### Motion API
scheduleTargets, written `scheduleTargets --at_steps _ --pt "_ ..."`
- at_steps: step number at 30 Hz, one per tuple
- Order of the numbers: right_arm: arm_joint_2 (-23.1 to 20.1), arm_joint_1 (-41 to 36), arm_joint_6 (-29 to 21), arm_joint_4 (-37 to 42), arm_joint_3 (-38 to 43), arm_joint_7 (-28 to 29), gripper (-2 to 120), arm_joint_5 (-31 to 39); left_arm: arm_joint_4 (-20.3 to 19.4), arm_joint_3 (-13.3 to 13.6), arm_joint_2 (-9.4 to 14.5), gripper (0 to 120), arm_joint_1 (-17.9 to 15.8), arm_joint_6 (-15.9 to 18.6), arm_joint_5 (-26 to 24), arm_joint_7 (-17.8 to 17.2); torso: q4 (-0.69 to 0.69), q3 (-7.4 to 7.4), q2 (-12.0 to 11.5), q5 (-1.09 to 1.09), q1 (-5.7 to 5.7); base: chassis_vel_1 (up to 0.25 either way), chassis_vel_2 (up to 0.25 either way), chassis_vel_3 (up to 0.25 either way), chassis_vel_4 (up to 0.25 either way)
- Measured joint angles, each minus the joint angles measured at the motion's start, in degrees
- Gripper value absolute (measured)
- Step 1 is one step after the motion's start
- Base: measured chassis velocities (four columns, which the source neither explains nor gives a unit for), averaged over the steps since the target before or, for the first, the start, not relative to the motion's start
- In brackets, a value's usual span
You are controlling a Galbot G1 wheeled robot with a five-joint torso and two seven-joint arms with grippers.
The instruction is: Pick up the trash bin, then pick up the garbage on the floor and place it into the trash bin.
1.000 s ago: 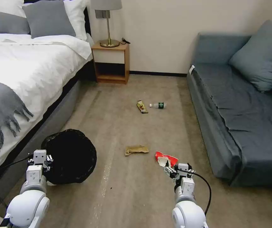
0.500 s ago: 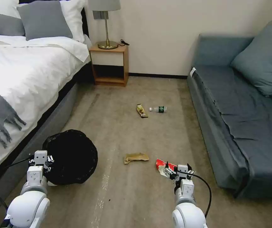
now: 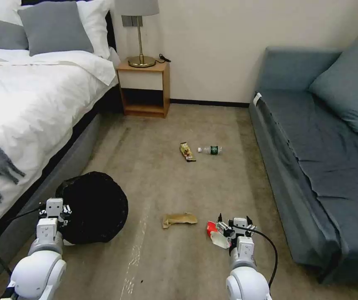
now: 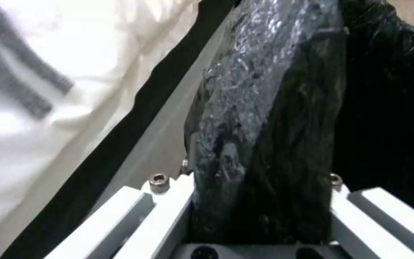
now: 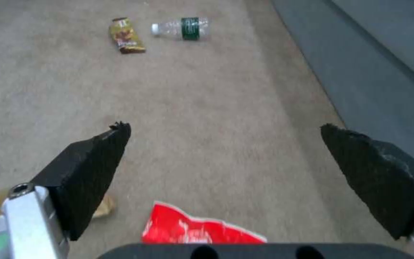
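Holding the trash bin [image 3: 92,207] by its rim with my left claw [image 3: 54,211], fingers clamped on the crinkly black bag [image 4: 269,118] that drapes over the edge, so that side's squeezed onto plastic with the bed [image 3: 29,100] just off to its outer side. My right claw [image 3: 233,227] is hanging low over the carpet [image 3: 170,175] with the pads [image 5: 92,165] spread wide apart and nothing between them. The red-and-white carton [image 3: 217,236] sits right under and just to the inner side of that claw, basically at its base in the wrist view [image 5: 197,228]. The crumpled brown paper bag [image 3: 180,219] is a bit further inward from it, lying flat between my two claws. Well ahead of the right claw, out toward the nightstand [image 3: 144,88], the yellow-brown snack wrapper [image 3: 187,151] and the clear bottle with the green label [image 3: 210,149] lie just beside each other, not touching. The sofa [image 3: 320,166] runs along the outer side of my right claw.
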Motion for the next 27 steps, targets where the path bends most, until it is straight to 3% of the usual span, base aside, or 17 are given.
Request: scheduleTargets --at_steps 16,27 --pt "-0.5 1.6 2.3 -2.4 -0.7 -0.9 100 0.1 1.7 0.6 -0.2 4 -1.8 0.2 0.1 0.1 0.01 0.00 0.0 0.00 0.00 -0.107 0.106 0.098 -0.102" --pt "-1.8 3.2 1.1 -3.4 -1.3 -1.7 100 -0.4 2.8 0.7 -0.1 4 -2.8 0.3 0.0 0.2 0.01 0.00 0.0 0.01 0.00 -0.016 0.014 0.017 -0.022"
